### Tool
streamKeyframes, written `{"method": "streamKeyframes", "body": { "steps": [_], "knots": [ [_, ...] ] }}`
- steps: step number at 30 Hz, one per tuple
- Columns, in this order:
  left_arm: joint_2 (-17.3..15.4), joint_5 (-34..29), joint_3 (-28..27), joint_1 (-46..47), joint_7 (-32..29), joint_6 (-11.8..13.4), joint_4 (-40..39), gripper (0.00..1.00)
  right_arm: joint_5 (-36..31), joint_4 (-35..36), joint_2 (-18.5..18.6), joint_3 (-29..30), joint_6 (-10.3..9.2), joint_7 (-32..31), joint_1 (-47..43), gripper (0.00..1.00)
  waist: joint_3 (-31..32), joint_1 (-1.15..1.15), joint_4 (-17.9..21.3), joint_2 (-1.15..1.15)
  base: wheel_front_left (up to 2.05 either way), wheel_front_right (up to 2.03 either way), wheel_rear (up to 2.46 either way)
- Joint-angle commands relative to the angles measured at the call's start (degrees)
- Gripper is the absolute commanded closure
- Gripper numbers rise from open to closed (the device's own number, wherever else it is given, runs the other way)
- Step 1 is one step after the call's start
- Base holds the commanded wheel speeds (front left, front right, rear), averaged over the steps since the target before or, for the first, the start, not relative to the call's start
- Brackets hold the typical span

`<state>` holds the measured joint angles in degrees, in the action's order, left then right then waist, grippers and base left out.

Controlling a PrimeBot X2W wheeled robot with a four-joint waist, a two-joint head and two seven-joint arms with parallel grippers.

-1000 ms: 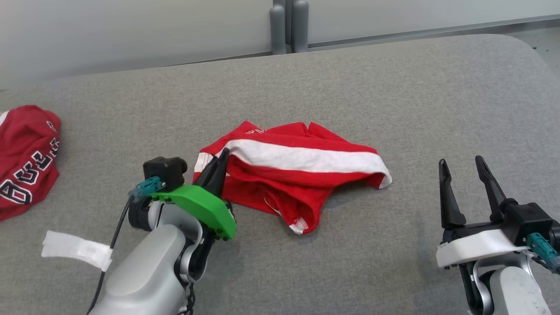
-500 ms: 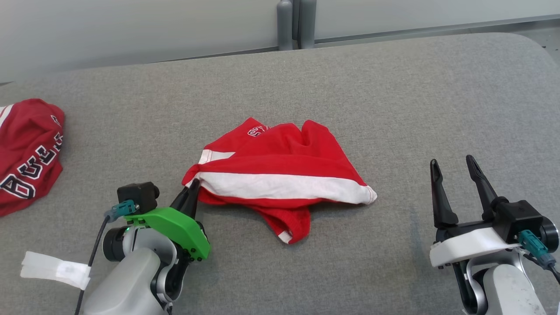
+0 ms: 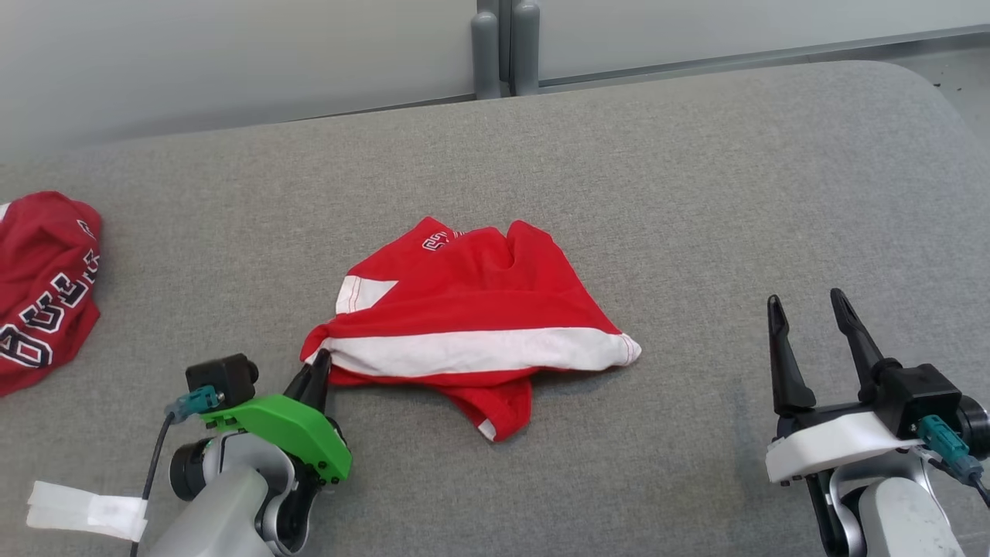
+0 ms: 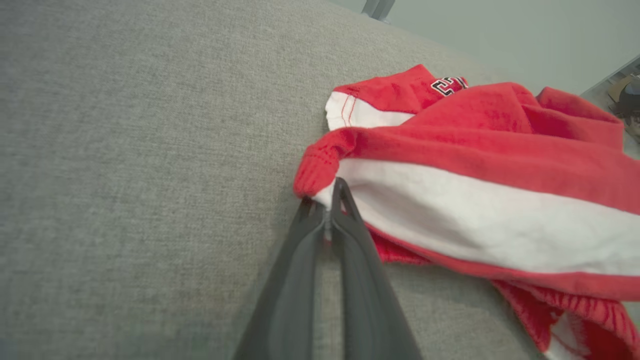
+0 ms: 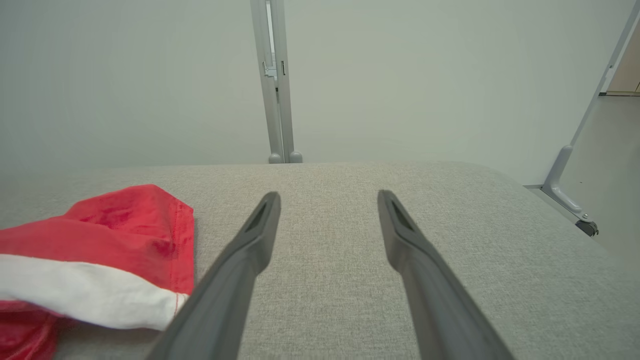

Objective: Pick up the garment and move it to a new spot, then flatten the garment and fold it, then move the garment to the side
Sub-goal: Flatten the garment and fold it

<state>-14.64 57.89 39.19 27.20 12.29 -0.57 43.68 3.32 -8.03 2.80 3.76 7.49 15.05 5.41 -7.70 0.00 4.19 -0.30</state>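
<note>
The garment [image 3: 472, 325] is red with a broad white stripe and lies crumpled in the middle of the grey padded surface [image 3: 696, 178]. My left gripper [image 3: 319, 367] is shut on the garment's left corner, where the white stripe ends. In the left wrist view the two dark fingers [image 4: 345, 235] pinch the garment [image 4: 480, 165] right at its white edge. My right gripper [image 3: 808, 325] stands open at the lower right, apart from the cloth, with nothing between its fingers [image 5: 260, 235]. The garment's right end [image 5: 100, 245] lies to the left in the right wrist view.
A second red garment with black-and-white lettering [image 3: 42, 286] lies at the surface's far left edge. A white tag [image 3: 85, 510] hangs by my left arm. Grey posts [image 3: 503, 46] stand behind the surface's back edge. Bare grey padding stretches to the right.
My left gripper has pulled the garment's corner toward the front left, dragging and partly unrolling the cloth. The head camera has shifted slightly. My right gripper has stayed open in place.
</note>
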Motion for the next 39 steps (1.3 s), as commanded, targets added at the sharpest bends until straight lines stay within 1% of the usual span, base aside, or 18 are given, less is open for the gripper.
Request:
{"method": "streamKeyframes", "body": {
  "steps": [1, 2, 3, 4, 5, 6, 14, 18, 20, 21, 26, 30, 34, 39],
  "knots": [
    [0.2, 0.6, -0.4, -1.1, 0.6, -0.4, 0.7, 0.96, -0.2, -0.2, 0.2, -0.2, 0.00, 0.1, -0.5, 0.00, 0.6, 0.00, -0.3, 0.30, 0.00, 0.00, 0.00],
    [0.2, 0.7, -0.5, -1.2, 0.9, -0.6, 1.0, 0.89, -0.3, -0.3, 0.2, -0.3, 0.00, 0.1, -0.6, 0.00, 0.8, 0.00, -0.4, 0.30, 0.00, 0.00, 0.00],
    [0.3, 0.7, -0.6, -1.5, 1.0, -0.8, 1.3, 0.78, -0.3, -0.4, 0.2, -0.6, 0.00, 0.1, -0.6, 0.00, 1.0, 0.00, -0.6, 0.30, 0.00, 0.00, 0.00],
    [0.4, 0.6, -0.5, -1.8, 1.2, -1.1, 1.6, 0.60, -0.2, -0.5, 0.2, -0.7, 0.00, 0.1, -0.7, 0.00, 1.2, 0.00, -0.8, 0.30, 0.00, 0.00, 0.00],
    [0.5, 0.4, -0.4, -2.0, 1.4, -1.2, 1.9, 0.14, -0.1, -0.6, 0.2, -0.9, 0.00, 0.1, -0.7, 0.00, 1.3, 0.00, -0.9, 0.30, 0.00, 0.00, 0.00],
    [0.6, 0.2, -0.3, -2.2, 1.5, -1.4, 2.2, 0.00, -0.1, -0.7, 0.2, -1.1, 0.00, 0.1, -0.7, 0.00, 1.5, 0.00, -1.1, 0.30, 0.00, 0.00, 0.00],
    [0.9, -0.9, -1.0, -3.5, 2.5, -2.0, 1.7, 0.00, 0.0, -1.0, 0.2, -1.8, 0.00, 0.1, -1.3, 0.00, 3.1, 0.00, -2.0, 0.30, 0.00, 0.00, 0.00],
    [0.4, -2.5, -2.1, -4.6, 3.0, -1.8, -1.1, 0.00, -0.4, -0.8, 0.2, -1.9, 0.00, 0.1, -1.6, 0.00, 4.2, 0.00, -2.4, 0.30, 0.00, 0.00, 0.00],
    [-0.2, -3.8, -3.3, -5.4, 2.9, -1.1, -3.5, 0.00, -0.6, -0.7, 0.2, -1.9, 0.00, 0.1, -1.7, 0.00, 4.7, 0.00, -2.6, 0.30, 0.00, 0.00, 0.00],
    [-0.7, -5.9, -4.8, -6.6, 2.9, -0.1, -6.8, 0.00, -0.8, -0.6, 0.2, -1.8, 0.00, 0.1, -1.7, 0.00, 5.2, 0.00, -2.7, 0.30, 0.00, 0.00, 0.00],
    [-1.6, -12.2, -9.3, -11.3, 2.9, 2.7, -16.3, 0.00, -1.1, -0.4, 0.2, -2.0, 0.00, 0.1, -1.9, 0.00, 6.1, 0.00, -2.8, 0.30, 0.00, 0.00, 0.00],
    [-1.1, -17.1, -13.9, -16.6, 2.9, 4.8, -23.4, 0.00, -1.3, -0.7, 0.2, -2.3, 0.00, 0.1, -1.9, 0.00, 6.9, 0.00, -2.7, 0.30, 0.00, 0.00, 0.00],
    [-0.6, -21.9, -17.1, -21.0, 2.9, 5.7, -28.6, 0.00, -1.6, -0.6, 0.2, -2.5, 0.00, 0.1, -2.0, 0.00, 7.7, 0.00, -2.7, 0.30, 0.00, 0.00, 0.00],
    [0.7, -26.7, -20.4, -25.2, 2.9, 6.4, -32.8, 0.00, -1.6, -0.1, 0.2, -3.2, 0.00, 0.1, -2.5, 0.00, 8.5, 0.00, -2.9, 0.30, 0.00, 0.00, 0.00]
  ]
}}
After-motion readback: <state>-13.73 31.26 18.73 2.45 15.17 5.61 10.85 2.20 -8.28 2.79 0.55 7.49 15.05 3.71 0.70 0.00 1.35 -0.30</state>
